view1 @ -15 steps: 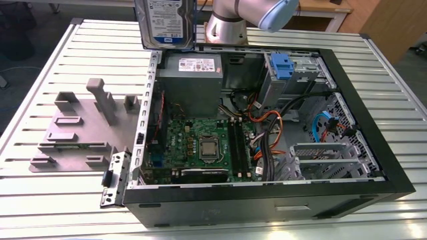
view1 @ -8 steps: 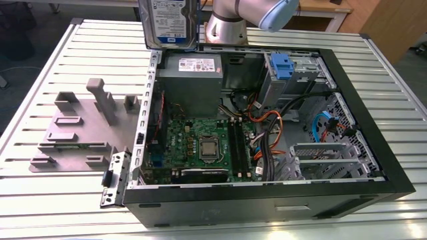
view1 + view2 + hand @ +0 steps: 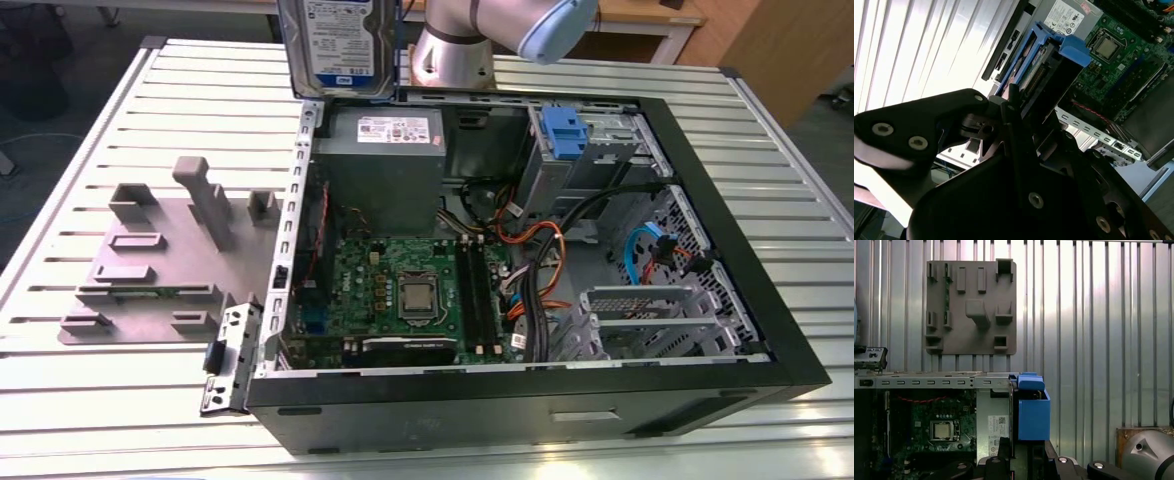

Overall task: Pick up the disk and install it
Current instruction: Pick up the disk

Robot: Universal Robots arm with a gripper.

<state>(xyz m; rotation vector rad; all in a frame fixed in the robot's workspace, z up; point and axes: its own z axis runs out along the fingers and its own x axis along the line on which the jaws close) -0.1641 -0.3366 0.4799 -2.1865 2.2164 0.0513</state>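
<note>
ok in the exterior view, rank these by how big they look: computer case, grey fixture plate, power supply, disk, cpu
1. computer case
2. grey fixture plate
3. power supply
4. cpu
Unranked: the disk is held up, likely nearer the camera, and cut off at the picture's top edge. It clearly looks bigger than the cpu.

Shows the disk [image 3: 340, 45] upright, label outward, raised over the open computer case's [image 3: 534, 405] far wall, near the table's [image 3: 80, 420] far edge.

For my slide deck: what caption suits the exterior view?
The arm holds the disk upright over the edge of the open computer case.
</note>
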